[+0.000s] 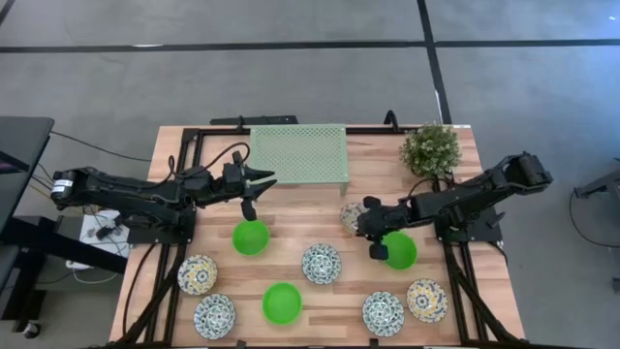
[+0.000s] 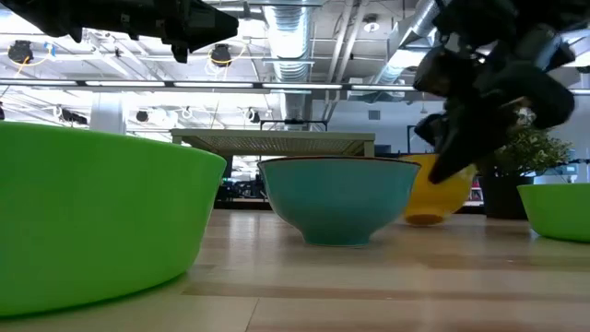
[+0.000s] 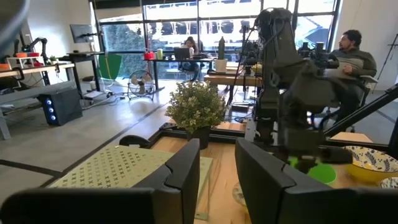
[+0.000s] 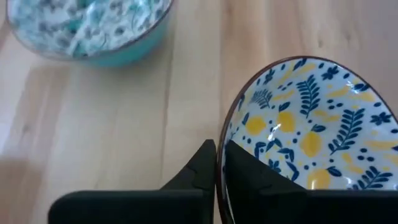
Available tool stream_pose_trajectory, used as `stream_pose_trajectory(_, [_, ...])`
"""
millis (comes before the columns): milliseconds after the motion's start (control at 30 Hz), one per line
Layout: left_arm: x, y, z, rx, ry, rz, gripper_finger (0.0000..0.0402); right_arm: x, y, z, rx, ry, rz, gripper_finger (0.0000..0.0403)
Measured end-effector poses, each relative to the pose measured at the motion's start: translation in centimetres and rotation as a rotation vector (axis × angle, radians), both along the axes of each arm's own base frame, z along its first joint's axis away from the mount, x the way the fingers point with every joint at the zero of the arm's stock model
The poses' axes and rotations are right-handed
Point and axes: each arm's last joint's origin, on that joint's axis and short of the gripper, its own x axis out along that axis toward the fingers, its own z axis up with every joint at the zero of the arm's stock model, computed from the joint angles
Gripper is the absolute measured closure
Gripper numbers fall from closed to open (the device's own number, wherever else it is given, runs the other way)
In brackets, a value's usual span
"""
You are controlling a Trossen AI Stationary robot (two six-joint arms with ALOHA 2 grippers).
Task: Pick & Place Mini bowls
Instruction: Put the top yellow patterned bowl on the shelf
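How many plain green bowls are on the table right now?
3. One green bowl sits below the left claw, one lies near the front edge at centre, and one lies beside the right claw, partly covered by that arm.

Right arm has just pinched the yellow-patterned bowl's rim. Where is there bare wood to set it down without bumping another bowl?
Free: the strip between the mesh rack and the central patterned bowl, right of the left gripper. Also the wood between the potted plant and the right gripper, which pinches the yellow-patterned bowl. Crowded: the near rows, around the green bowl.
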Motion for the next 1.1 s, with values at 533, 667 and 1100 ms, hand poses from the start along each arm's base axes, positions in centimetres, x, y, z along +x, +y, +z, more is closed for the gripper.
stream_pose_trajectory(533, [0.0, 0.0, 0.0, 0.000, 0.000, 0.001, 0.0297, 4.1, -1.5, 15.7, -0.480, -0.360, 0.042, 0.0393])
stream_pose_trajectory(667, [0.0, 0.0, 0.0, 0.000, 0.000, 0.001, 0.0297, 5.1, -4.5, 16.3, -0.500, -0.422, -0.025, 0.0393])
stream_pose_trajectory(1100, [0.0, 0.0, 0.0, 0.000, -0.003, 0.000, 0.0297, 11.7, -11.6, 13.8, -0.436, -0.275, 0.056, 0.0395])
